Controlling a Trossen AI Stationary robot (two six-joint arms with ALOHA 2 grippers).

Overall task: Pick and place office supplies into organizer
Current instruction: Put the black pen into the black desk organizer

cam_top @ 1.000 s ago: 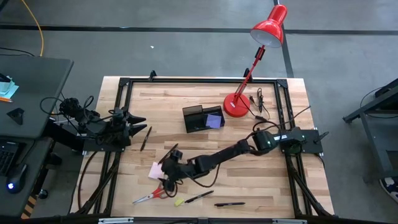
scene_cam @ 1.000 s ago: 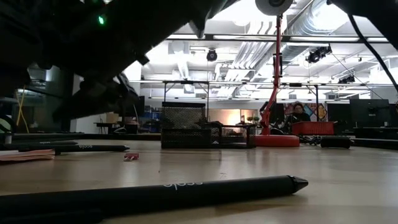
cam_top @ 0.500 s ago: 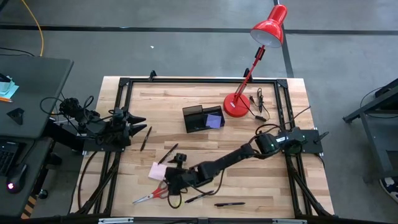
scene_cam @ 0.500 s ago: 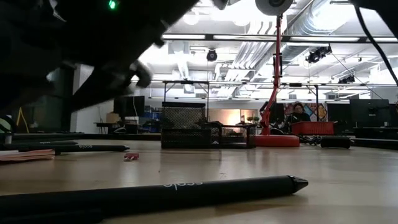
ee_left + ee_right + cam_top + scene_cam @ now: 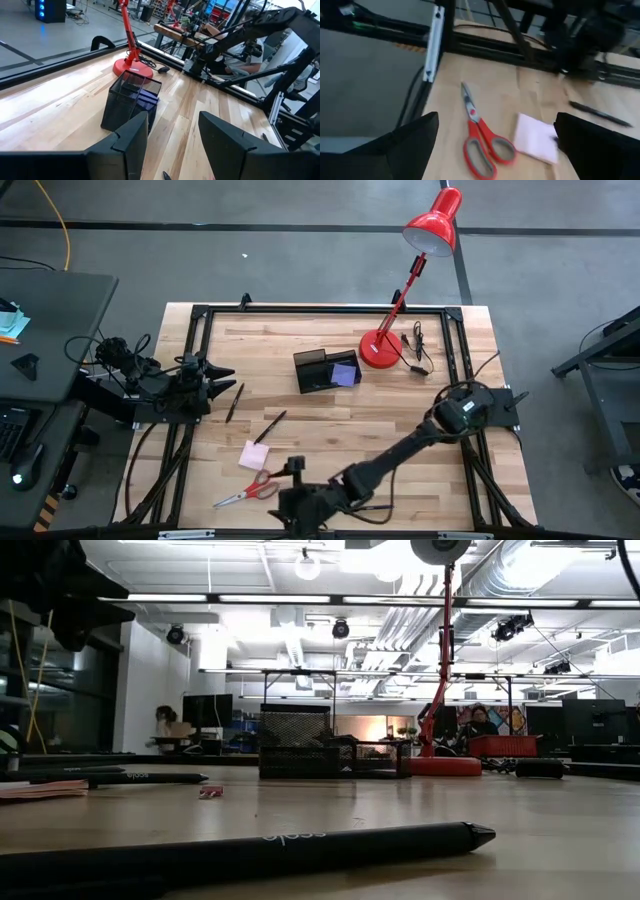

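Observation:
The black organizer (image 5: 322, 370) stands mid-table with a purple sticky pad (image 5: 344, 374) inside, and shows in the left wrist view too (image 5: 127, 102). Red-handled scissors (image 5: 245, 490), a pink pad (image 5: 254, 454) and two black pens (image 5: 270, 427) (image 5: 233, 402) lie flat on the wood. My right gripper (image 5: 295, 505) hangs open at the near edge, just right of the scissors (image 5: 480, 137) and above them, touching nothing. My left gripper (image 5: 215, 373) waits open at the left edge. The tiny yellow piece is hidden under the right arm.
A red desk lamp stands by its round base (image 5: 380, 350) right of the organizer, with cables beside it. A black frame rail (image 5: 320, 308) rims the table. In the low view a pen (image 5: 250, 845) lies close in the foreground. Bare wood shows between organizer and right arm.
My right arm has swung from the table's middle toward the near edge, and its gripper has moved from beside the pink pad to the edge right of the scissors. The pen near the pad now shows uncovered. In the low view the arm has cleared out of the picture's upper left.

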